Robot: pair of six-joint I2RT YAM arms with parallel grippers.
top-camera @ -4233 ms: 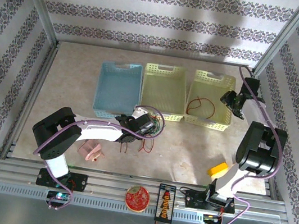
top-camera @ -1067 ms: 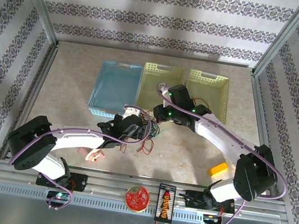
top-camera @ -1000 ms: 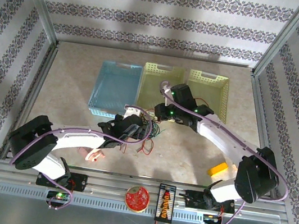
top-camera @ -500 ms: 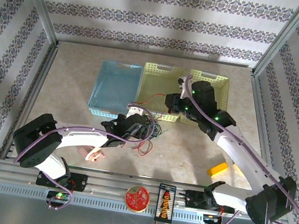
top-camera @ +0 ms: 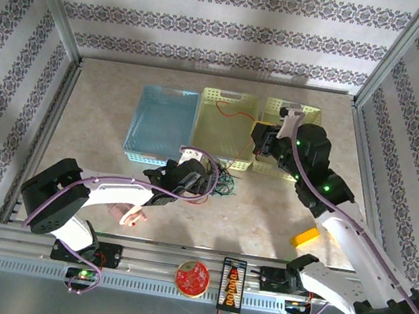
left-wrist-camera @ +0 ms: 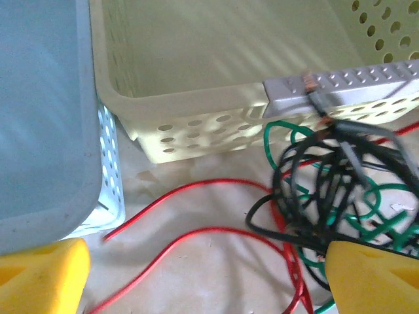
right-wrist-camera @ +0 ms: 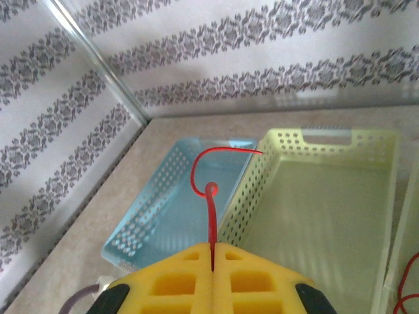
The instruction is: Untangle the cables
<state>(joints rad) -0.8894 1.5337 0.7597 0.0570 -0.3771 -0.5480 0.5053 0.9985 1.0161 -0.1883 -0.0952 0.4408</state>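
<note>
The cables lie as a tangle of black, green and red strands on the table, in front of the middle yellow basket. In the left wrist view the tangle sits by the right fingertip. Two loose red strands cross the table between the fingers. My left gripper is open over them. My right gripper is raised near the yellow baskets and shut on a single red cable. That cable curls up, hanging free over the middle basket.
A blue basket stands left of the two yellow ones, the right basket partly under my right arm. Another red wire lies in it. A yellow block, a pink object, a red disc and a black connector strip sit near the front edge.
My right gripper has risen and swung back to the right, drawing one red cable out of the tangle. The left gripper has stayed at the tangle.
</note>
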